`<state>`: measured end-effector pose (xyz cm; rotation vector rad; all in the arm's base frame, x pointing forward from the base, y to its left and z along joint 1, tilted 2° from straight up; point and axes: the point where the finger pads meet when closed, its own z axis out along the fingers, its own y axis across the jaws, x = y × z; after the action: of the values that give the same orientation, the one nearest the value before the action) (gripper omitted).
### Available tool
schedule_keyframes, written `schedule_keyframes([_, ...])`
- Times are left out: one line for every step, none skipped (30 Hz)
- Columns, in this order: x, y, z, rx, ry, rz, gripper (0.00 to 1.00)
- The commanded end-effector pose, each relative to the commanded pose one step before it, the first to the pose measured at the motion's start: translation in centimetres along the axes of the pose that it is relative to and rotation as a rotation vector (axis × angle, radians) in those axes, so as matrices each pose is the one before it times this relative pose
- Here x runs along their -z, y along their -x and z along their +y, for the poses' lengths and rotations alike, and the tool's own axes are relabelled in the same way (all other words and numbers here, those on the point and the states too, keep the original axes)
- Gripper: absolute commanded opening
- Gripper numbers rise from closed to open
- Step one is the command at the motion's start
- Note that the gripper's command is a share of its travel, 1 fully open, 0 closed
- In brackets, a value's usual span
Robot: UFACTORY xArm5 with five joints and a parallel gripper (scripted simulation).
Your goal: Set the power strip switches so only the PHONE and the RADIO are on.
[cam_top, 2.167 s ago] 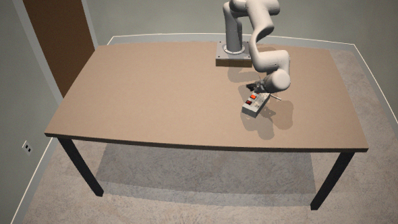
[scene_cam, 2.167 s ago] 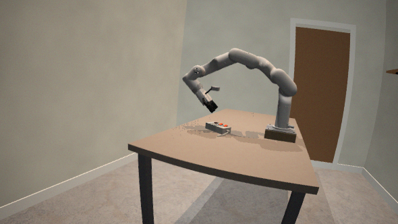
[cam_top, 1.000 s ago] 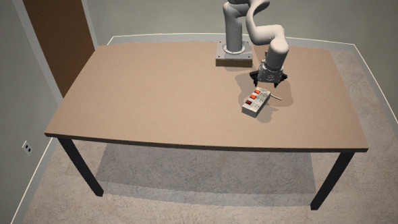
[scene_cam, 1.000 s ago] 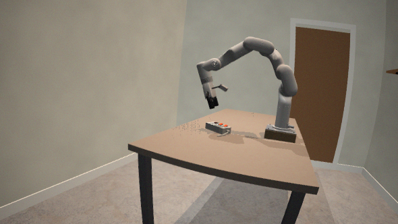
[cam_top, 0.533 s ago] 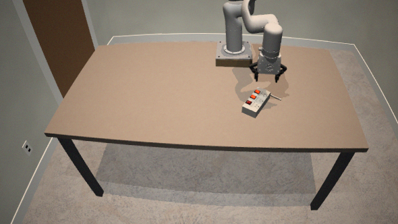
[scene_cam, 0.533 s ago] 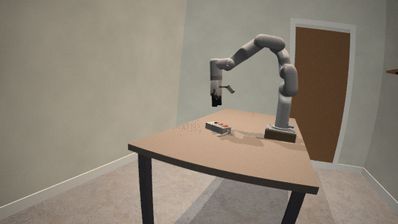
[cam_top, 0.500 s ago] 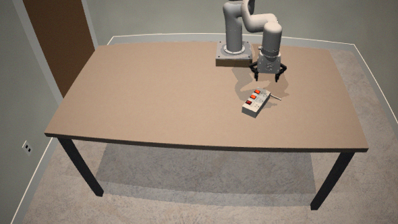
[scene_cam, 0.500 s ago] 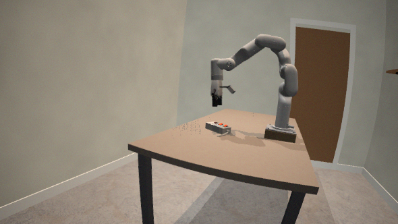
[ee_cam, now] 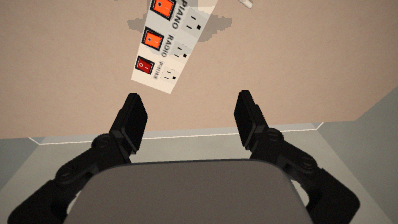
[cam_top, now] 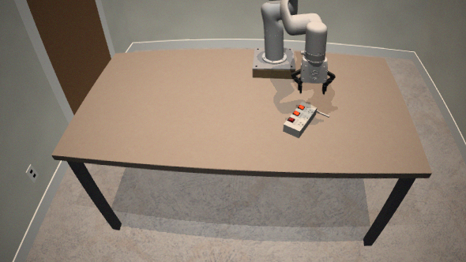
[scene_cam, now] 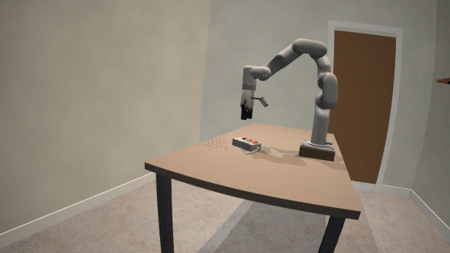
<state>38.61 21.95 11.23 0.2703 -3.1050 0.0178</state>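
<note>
Brown counter [cam_top: 197,118] is seen carrying the power strip [cam_top: 299,119] — lying flat, switches up, below and ahead of the end effector [cam_top: 313,86], which is raised, spread wide and holding nothing.

power strip [ee_cam: 170,45]: off-white body, black label txt, 3 red/orange switches
gripper [ee_cam: 191,117]: black fingers, grey housing
arm [scene_cam: 305,51]: lt grey
table [cam_top: 178,118]: tan top, black legs
door [scene_cam: 362,103]: brown, white frame
</note>
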Motion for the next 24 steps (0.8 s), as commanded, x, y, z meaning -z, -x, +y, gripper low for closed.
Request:
schedule_keyframes([0.155,0.103,0.043,0.00000,0.00168,-0.00465,1.00])
schedule_keyframes([0.000,0.000,0.000,0.00000,0.00000,0.00000,1.00])
schedule_keyframes([0.000,0.000,0.000,0.00000,0.00000,0.00000,1.00])
schedule_keyframes([0.000,0.000,0.000,0.00000,0.00000,0.00000,1.00])
schedule_keyframes([-0.046,-0.032,-0.025,-0.00335,0.00001,-0.00001,1.00])
schedule_keyframes([-0.267,-0.191,-0.145,-0.01968,0.00006,-0.00006,1.00])
schedule_keyframes([-0.579,-0.421,-0.326,-0.04308,0.00014,-0.00013,1.00])
schedule_keyframes([-0.868,-0.645,-0.527,-0.06552,0.00022,-0.00019,1.00])
schedule_keyframes([-1.053,-0.798,-0.712,-0.08128,0.00028,-0.00022,1.00])
schedule_keyframes([-1.096,-0.840,-0.841,-0.08692,0.00032,-0.00021,1.00])
schedule_keyframes([0.000,0.000,0.000,0.00000,0.00000,0.00000,1.00])
schedule_keyframes([0.000,0.000,0.000,0.00000,0.00000,0.00000,1.00])
schedule_keyframes([0.000,0.000,0.000,0.00000,0.00000,0.00000,1.00])
schedule_keyframes([-0.994,-0.760,-0.865,-0.08128,0.00031,-0.00017,1.00])
schedule_keyframes([-0.779,-0.585,-0.756,-0.06552,0.00026,-0.00012,1.00])
schedule_keyframes([-0.501,-0.366,-0.527,-0.04308,0.00017,-0.00007,1.00])
schedule_keyframes([-0.226,-0.160,-0.249,-0.01968,0.00008,-0.00003,1.00])
schedule_keyframes([-0.038,-0.027,-0.043,-0.00335,0.00001,-0.00001,1.00])
schedule_keyframes([0.000,0.000,0.000,0.00000,0.00000,0.00000,0.00])
schedule_keyframes([0.000,0.000,0.000,0.00000,0.00000,0.00000,0.00])
schedule_keyframes([0.000,0.000,0.000,0.00000,0.00000,0.00000,0.00])
schedule_keyframes([0.000,0.000,0.000,0.00000,0.00000,0.00000,0.00])
schedule_keyframes([0.000,0.000,0.000,0.00000,0.00000,0.00000,0.00])
schedule_keyframes([0.000,0.000,0.000,0.00000,0.00000,0.00000,0.00])
